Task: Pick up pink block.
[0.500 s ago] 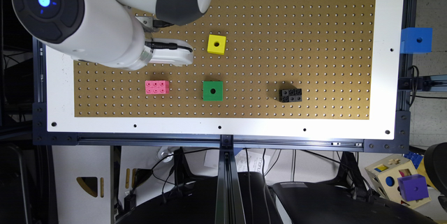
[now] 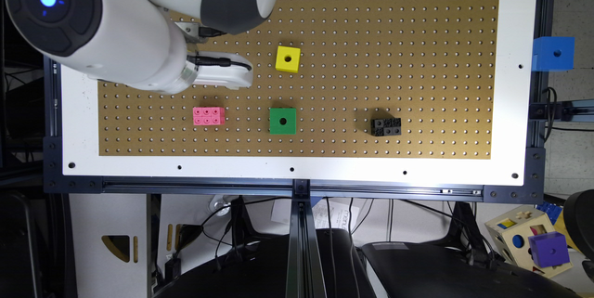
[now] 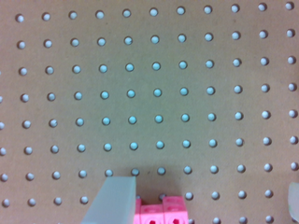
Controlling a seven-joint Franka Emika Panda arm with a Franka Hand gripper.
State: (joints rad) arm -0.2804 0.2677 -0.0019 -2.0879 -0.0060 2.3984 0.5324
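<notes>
Wrist view: one translucent finger [image 3: 112, 200] overlaps the pink block [image 3: 163, 212], a second finger shows at the frame edge, jaws wide with nothing held. Exterior view: pink block [image 2: 209, 115] flat on pegboard [image 2: 394, 33], gripper [image 2: 222, 70] just at its 12 o'clock. Green cube [image 2: 282, 120] at block's 3 o'clock, black brick [image 2: 386, 126] farther along, yellow cube [image 2: 287, 59] at 1 o'clock.

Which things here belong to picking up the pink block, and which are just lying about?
Job: pink block; gripper, on the arm above the pegboard.
Lying about: green cube; yellow cube; black brick; blue cube.
</notes>
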